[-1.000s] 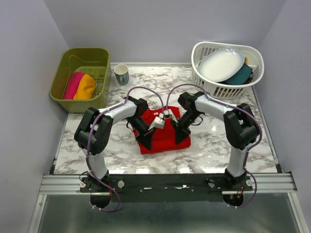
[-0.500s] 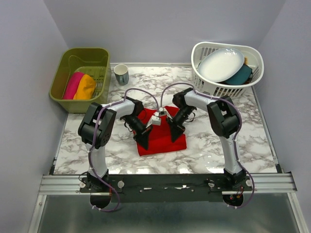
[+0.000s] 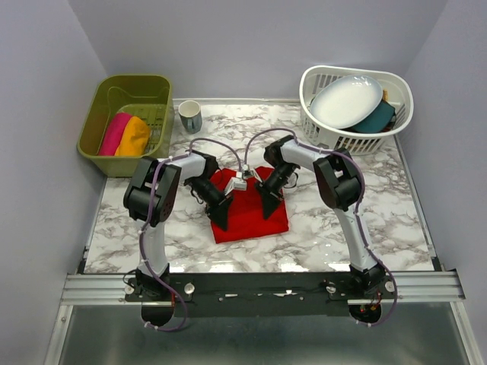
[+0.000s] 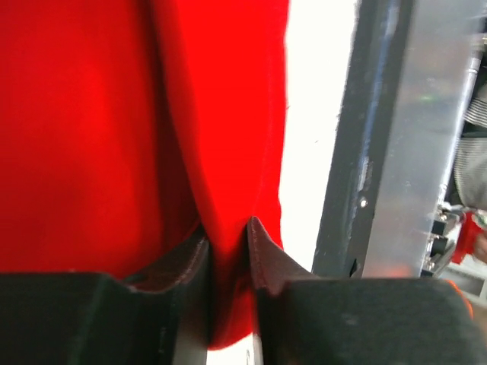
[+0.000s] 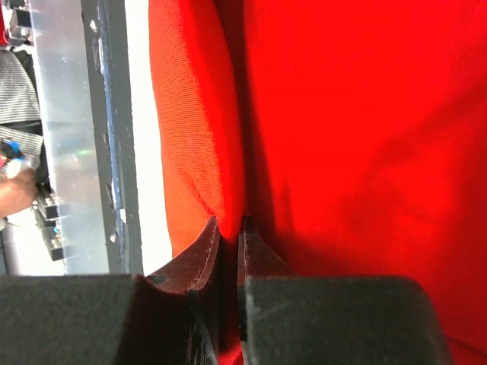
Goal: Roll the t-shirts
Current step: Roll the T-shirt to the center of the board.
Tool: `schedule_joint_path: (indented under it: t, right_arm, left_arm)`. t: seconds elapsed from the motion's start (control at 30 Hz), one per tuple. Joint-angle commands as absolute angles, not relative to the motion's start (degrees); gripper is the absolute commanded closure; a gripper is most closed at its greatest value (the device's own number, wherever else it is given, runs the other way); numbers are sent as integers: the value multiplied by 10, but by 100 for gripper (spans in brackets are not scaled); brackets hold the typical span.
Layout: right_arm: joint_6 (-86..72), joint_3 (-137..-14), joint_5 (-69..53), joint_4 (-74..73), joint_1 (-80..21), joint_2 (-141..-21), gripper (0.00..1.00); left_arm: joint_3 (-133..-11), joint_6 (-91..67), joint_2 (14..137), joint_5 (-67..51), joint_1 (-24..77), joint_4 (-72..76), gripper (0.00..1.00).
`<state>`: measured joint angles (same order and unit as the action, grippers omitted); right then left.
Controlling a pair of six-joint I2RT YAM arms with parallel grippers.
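Observation:
A red t-shirt [image 3: 251, 215] lies folded in the middle of the marble table. My left gripper [image 3: 221, 221] is shut on its left edge; the left wrist view shows red cloth [image 4: 221, 152] pinched between the jaws [image 4: 227, 232]. My right gripper [image 3: 266, 211] is shut on its right side; the right wrist view shows a fold of red cloth [image 5: 342, 137] clamped between the jaws [image 5: 229, 226]. A magenta t-shirt [image 3: 114, 133] and an orange t-shirt [image 3: 134, 136] lie rolled in the green bin.
A green bin [image 3: 129, 91] stands at the back left. A mug [image 3: 190, 116] stands beside it. A white basket [image 3: 396, 125] at the back right holds a white plate [image 3: 347, 99] and a teal item [image 3: 377, 119]. The metal rail [image 3: 259, 285] runs along the near edge.
Both grippers have moved slightly left with the red shirt, holding its edges. The shirt has become narrower and shifted slightly left.

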<state>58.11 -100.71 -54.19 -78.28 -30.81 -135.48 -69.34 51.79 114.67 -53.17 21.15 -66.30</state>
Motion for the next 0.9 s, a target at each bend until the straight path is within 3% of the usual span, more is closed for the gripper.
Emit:
schedule_joint_path:
  t: [0.0, 0.23, 0.43, 0.47, 0.57, 0.63, 0.67, 0.87]
  right_arm:
    - [541, -1035, -469, -812, -313, -1387, 96]
    - [461, -1128, -437, -845, -315, -1471, 96]
    - [462, -1114, -433, -837, -316, -1462, 96]
    - [461, -1115, -435, -838, -316, -1465, 96]
    - [456, -1118, -434, -838, -316, -1470, 96]
    - [452, -1121, -431, -837, -317, -1472, 95]
    - [450, -1121, -431, -837, -318, -1474, 95]
    - [452, -1121, -425, -840, -323, -1477, 95]
  left_arm:
    - [-692, 474, 1073, -366, 183, -646, 69]
    - [-672, 454, 888, -306, 223, -598, 59]
    - [-490, 424, 687, -157, 362, -383, 41]
    - [-461, 419, 640, -107, 380, -308, 33]
    - [-364, 431, 591, -28, 447, -203, 22]
    - [-321, 442, 576, -5, 474, -163, 21]
    - [-309, 446, 562, -4, 480, -130, 14]
    - [-244, 453, 549, 28, 519, -44, 13]
